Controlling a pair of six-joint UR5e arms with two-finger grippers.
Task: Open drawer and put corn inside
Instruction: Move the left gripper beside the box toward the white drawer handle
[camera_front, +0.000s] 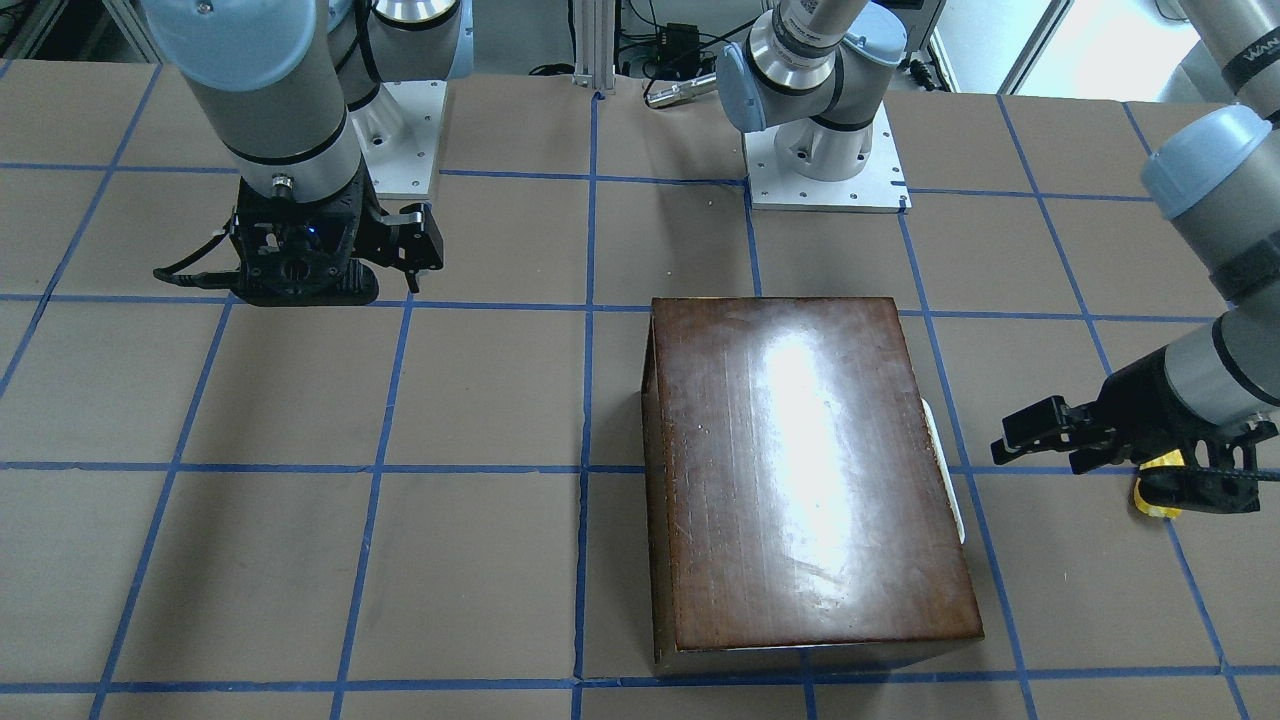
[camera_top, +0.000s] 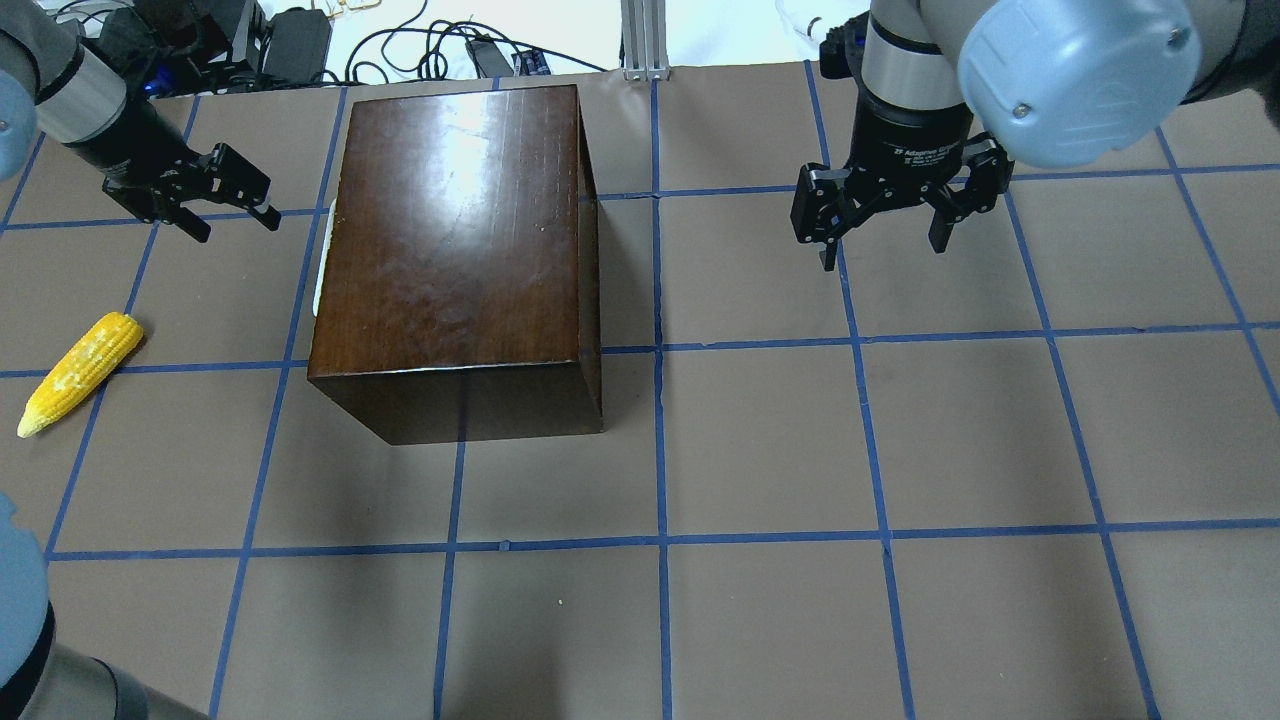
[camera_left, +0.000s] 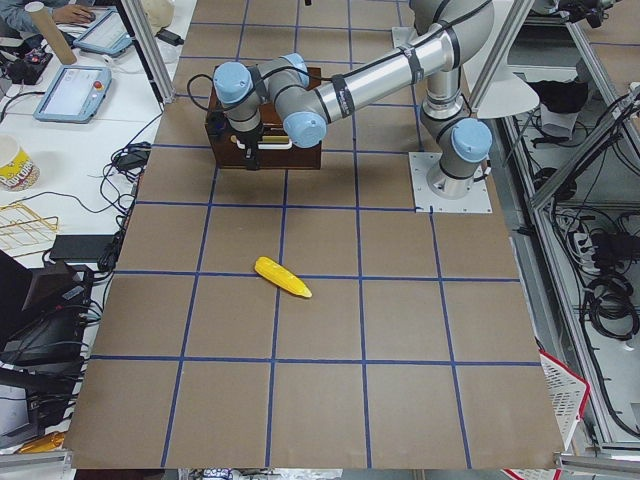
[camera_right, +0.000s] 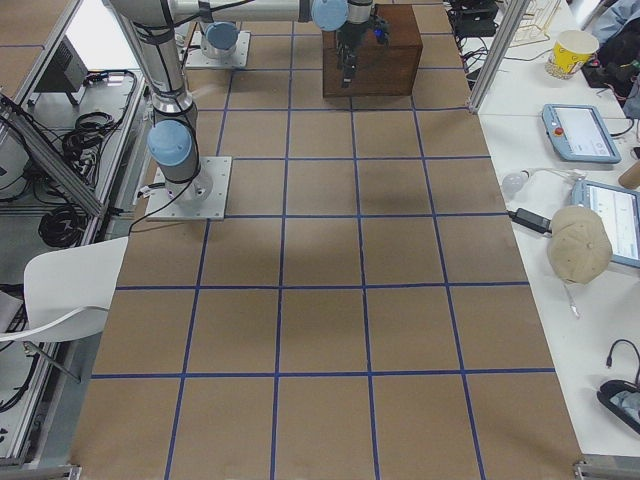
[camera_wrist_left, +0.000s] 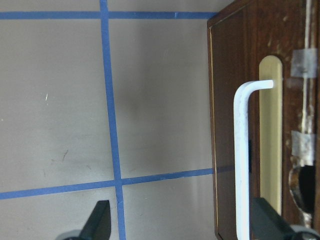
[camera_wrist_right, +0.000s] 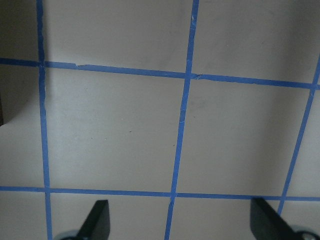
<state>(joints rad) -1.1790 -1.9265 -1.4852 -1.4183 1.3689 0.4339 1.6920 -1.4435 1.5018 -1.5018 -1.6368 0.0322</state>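
Brown-papered table (camera_top: 760, 450), blue tape grid. I see the drawer (camera_wrist_left: 227, 125) closed in its dark box (camera_top: 455, 230), white handle (camera_wrist_left: 242, 165) facing the left gripper (camera_top: 240, 228), which hovers near it, spread wide and empty. The corn (camera_top: 80, 372) lies on the table, left of the box. The right gripper (camera_top: 883, 255) hangs well apart, also spread and empty.

Robotics lab: taped-grid table (camera_right: 320, 330), teach pendants (camera_right: 580, 132), cables (camera_left: 600, 300).

The corn (camera_top: 80, 372) lies on the table (camera_top: 760, 450) left of the box (camera_top: 455, 230).
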